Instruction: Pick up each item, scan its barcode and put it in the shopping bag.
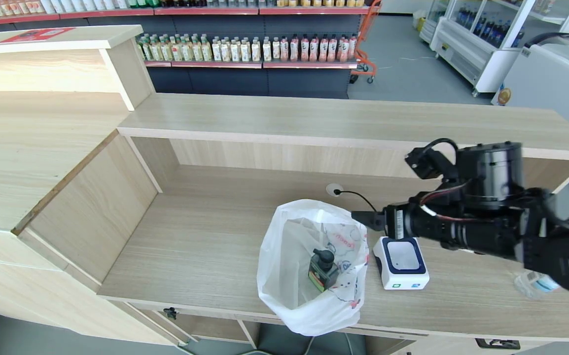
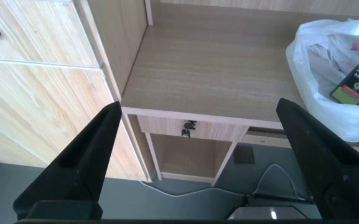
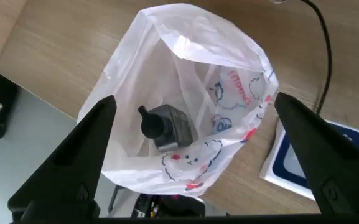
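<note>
A white plastic shopping bag (image 1: 284,276) (image 3: 229,81) (image 2: 316,56) stands open at the counter's front edge. A dark pump bottle (image 1: 323,270) (image 3: 165,127) (image 2: 356,86) stands inside it. Right of the bag lies the white barcode scanner (image 1: 401,261) (image 3: 303,165). My right gripper (image 1: 363,220) (image 3: 196,102) hangs open and empty above the bag's mouth. A clear bottle (image 1: 535,284) lies at the counter's right, partly behind my right arm. My left gripper (image 2: 199,106) is open and empty, high in front of the counter's front edge, left of the bag.
A black cable (image 1: 361,197) runs from a grommet (image 1: 335,190) toward the scanner. A raised ledge (image 1: 343,121) borders the back of the counter (image 1: 200,236), and a tall cabinet side (image 1: 92,207) walls its left. Bare counter lies left of the bag.
</note>
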Controlling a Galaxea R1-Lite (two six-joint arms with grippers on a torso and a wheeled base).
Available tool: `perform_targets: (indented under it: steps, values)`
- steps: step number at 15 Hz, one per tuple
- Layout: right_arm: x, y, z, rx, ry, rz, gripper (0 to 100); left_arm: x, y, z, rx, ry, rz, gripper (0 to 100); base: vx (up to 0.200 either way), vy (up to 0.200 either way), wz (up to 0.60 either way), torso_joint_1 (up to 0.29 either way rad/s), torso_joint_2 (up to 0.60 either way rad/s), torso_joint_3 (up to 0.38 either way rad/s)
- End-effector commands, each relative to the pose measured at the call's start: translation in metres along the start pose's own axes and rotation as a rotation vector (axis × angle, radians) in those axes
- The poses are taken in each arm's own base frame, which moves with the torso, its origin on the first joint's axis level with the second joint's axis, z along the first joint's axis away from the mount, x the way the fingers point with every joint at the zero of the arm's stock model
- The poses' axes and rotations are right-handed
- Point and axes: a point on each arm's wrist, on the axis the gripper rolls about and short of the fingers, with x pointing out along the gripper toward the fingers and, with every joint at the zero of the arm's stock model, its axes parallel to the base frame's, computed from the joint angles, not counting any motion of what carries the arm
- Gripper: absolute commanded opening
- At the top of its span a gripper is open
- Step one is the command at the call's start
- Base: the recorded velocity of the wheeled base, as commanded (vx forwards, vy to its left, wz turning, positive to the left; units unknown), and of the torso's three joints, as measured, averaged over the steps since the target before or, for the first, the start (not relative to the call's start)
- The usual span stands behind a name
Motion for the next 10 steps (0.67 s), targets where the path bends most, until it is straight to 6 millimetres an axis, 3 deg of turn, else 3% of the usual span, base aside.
perform_targets:
  steps: [1, 4, 7, 9, 10]
  values:
    - [-0.118, -0.024, 0.008, 0.039, -0.078, -0.194, 100, 0.0, 0.0, 0.0, 0.0, 0.0, 0.0, 100, 0.0, 0.0, 0.0, 0.0, 0.0, 0.0]
    - [-0.165, -0.029, -0.003, 0.034, -0.085, -0.361, 100, 0.0, 0.0, 0.0, 0.0, 0.0, 0.0, 100, 0.0, 0.0, 0.0, 0.0, 0.0, 0.0]
    - [-0.2, -0.021, -0.016, 0.033, -0.064, -0.362, 100, 0.0, 0.0, 0.0, 0.0, 0.0, 0.0, 100, 0.0, 0.0, 0.0, 0.0, 0.0, 0.0]
    - [-0.208, -0.02, -0.021, 0.035, -0.052, -0.363, 100, 0.0, 0.0, 0.0, -0.002, -0.002, 0.0, 100, 0.0, 0.0, 0.0, 0.0, 0.0, 0.0]
    - [-0.208, -0.02, -0.022, 0.035, -0.05, -0.363, 100, 0.0, 0.0, 0.0, -0.002, 0.0, 0.0, 100, -0.2, 0.0, 0.0, -0.002, 0.0, 0.007]
